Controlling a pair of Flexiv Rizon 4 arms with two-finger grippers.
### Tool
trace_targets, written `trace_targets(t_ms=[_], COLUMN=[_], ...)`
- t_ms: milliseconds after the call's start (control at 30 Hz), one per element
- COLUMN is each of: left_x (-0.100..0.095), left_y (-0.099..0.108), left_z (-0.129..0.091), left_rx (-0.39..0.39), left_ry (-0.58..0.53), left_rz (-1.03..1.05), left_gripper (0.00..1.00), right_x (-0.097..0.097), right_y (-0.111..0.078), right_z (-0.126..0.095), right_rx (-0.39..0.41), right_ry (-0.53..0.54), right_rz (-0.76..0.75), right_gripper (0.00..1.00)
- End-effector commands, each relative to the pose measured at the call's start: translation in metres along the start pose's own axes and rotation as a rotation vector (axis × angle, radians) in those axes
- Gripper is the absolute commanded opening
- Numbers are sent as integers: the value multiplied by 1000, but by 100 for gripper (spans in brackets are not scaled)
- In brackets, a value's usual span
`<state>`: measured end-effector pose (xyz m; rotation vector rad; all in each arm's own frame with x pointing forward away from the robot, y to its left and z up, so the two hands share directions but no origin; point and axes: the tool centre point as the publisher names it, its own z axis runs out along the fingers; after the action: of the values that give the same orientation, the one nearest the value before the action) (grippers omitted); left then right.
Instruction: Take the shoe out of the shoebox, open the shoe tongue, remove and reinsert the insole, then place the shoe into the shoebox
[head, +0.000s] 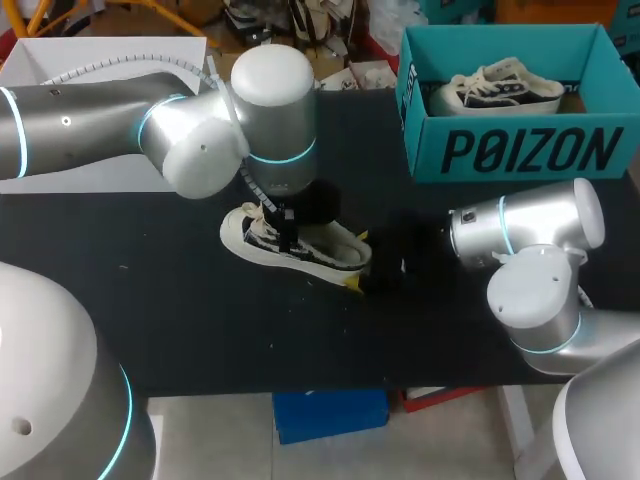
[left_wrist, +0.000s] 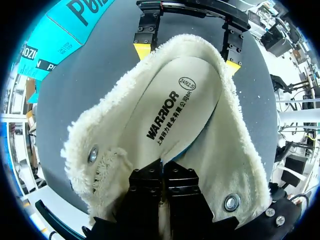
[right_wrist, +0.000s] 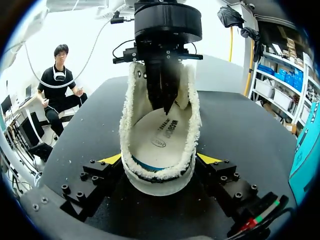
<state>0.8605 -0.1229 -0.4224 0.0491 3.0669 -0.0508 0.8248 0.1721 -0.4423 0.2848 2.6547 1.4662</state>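
Cream insole (left_wrist: 175, 105) is seemingly being removed: left gripper (left_wrist: 162, 167) pinching it, right gripper (right_wrist: 160, 160) clamping the shoe (head: 335, 250) heel; steady lift next.

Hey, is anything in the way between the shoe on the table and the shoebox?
Nothing visible lies on the table between the shoe and the shoebox. But a second shoe already lies inside the box, taking up part of it.

Table (head: 200, 330): one, matte black top, flat. Front edge straight, crossing lower head view. Lighting even, no hard shadows; soft grey sheen on top in right wrist view. Few pale specks (right_wrist: 67, 161) on surface. White leg (head: 515, 425) below front right.
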Motion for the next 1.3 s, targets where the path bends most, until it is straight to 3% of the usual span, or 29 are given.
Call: trace_targets(t_ms=[33,733,1300], left_x=[-17,0,22], left_y=[6,-18,-34], left_z=[42,-7,-30], left_rx=[57,245,261], left_ry=[35,190,188], left_rz=[10,7,16], left_gripper=[0,0,0], right_x=[3,3,3], right_y=[-3,-3,-3], right_z=[-2,-2,-2], right_rx=[3,3,3], right_ry=[-3,-3,-3], right_rz=[2,2,2], right_gripper=[0,0,0])
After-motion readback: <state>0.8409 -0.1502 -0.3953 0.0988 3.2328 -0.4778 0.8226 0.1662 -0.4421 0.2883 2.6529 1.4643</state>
